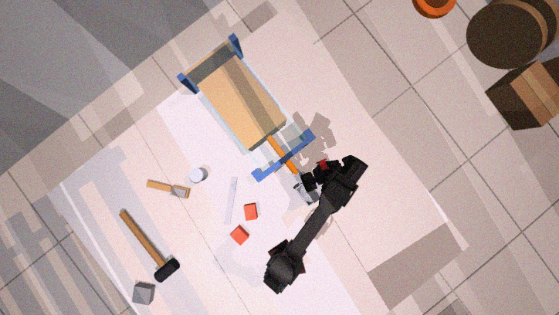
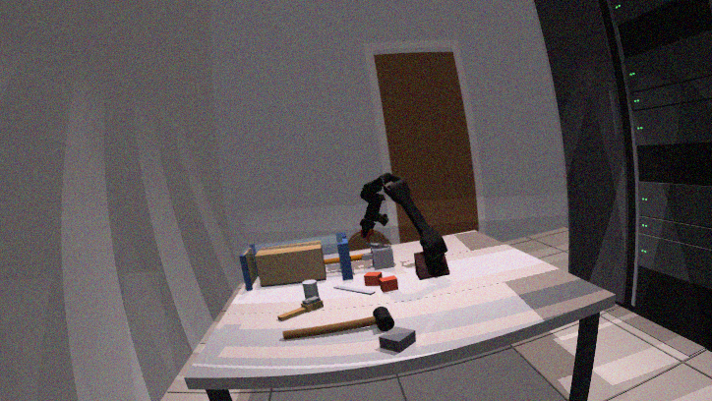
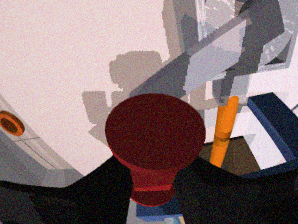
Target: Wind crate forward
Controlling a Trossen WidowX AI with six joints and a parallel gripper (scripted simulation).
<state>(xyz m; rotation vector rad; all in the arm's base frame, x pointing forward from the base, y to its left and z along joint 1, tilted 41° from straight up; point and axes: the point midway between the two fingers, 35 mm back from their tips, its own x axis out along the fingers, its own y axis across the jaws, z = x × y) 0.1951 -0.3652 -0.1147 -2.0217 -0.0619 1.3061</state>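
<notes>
The tan crate [image 1: 242, 101] [image 2: 291, 263] sits flat inside the clear-panelled rack, with a gap between its front and the blue frame [image 1: 283, 155] [image 2: 344, 257] at the mouth. An orange strap [image 1: 276, 146] [image 2: 333, 259] [image 3: 217, 151] runs from the crate past the frame to the grey winch [image 1: 309, 195] [image 2: 383, 257]. The handle's grey arm [image 3: 167, 75] reaches over the winch; its key is hidden. My gripper [image 1: 322, 167] [image 2: 367, 230] [image 3: 150, 147] is shut on the handle's red knob [image 3: 155, 131], beside and above the winch.
Two red blocks [image 1: 250, 211] [image 1: 239, 235] and a thin grey strip [image 1: 231, 200] lie between the arm base and rack. A grey cylinder [image 1: 198, 174], a wooden-handled tool [image 1: 158, 185], a black-headed mallet [image 1: 140, 236] and a grey block [image 1: 143, 292] are farther off.
</notes>
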